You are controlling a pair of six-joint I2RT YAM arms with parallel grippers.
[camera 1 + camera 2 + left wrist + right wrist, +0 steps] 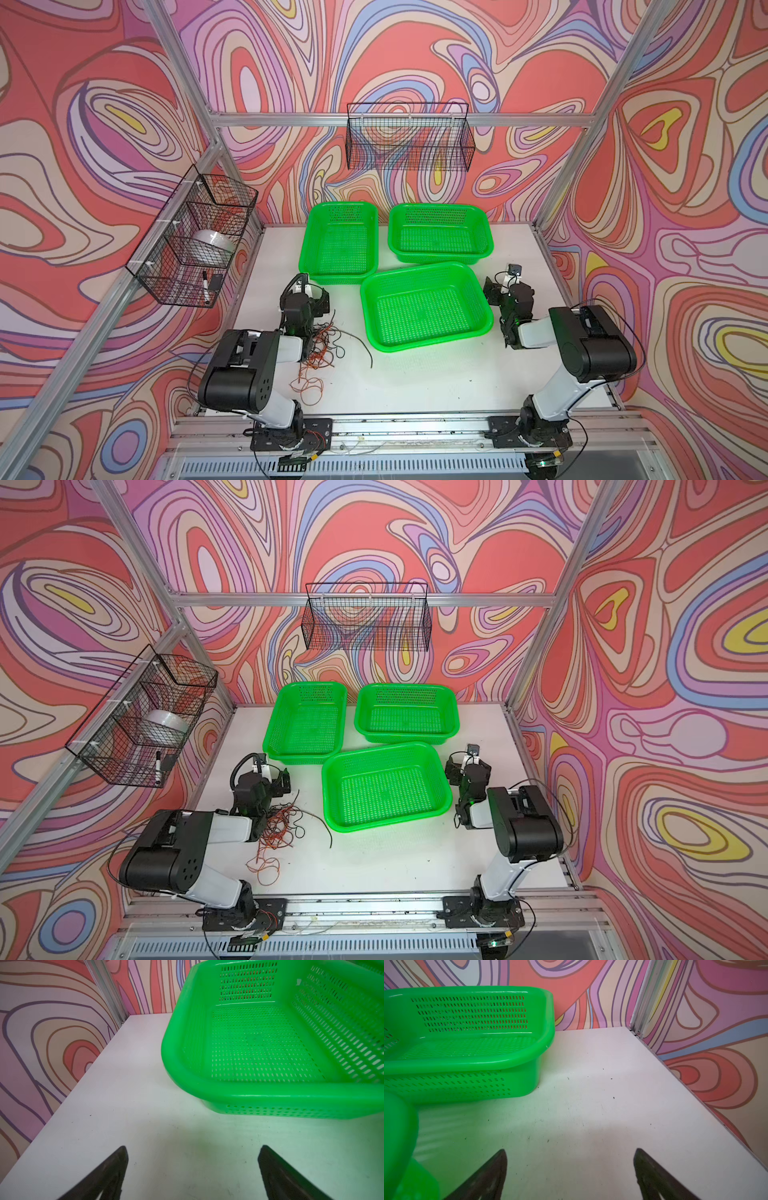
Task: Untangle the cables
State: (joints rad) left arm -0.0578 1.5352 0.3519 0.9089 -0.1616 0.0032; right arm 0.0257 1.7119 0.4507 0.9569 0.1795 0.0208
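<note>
Obs: in both top views the cables (pixel 318 353) (pixel 277 833) lie as one tangled heap of orange, dark red and black strands on the white worktop (pixel 436 382), front-left, close against the left arm (pixel 286 347) (part of the heap is hidden beneath its forearm). One dark strand curves out alone toward the near green basket (pixel 419 270), apart from it. Loose orange loops trail toward the front edge.

State of the left hand (pixel 318 297) (pixel 193 1147): released, fingers spread wide, only bare worktop between them. It hangs just beyond the heap, facing the back-left green basket (pixel 270 1096).

State of the right hand (pixel 507 291) (pixel 571 1150): released likewise, bare worktop between its fingers. It hangs just right of the near green basket, with the back-right green basket (pixel 467 1066) ahead of it, well apart from the cables
</note>
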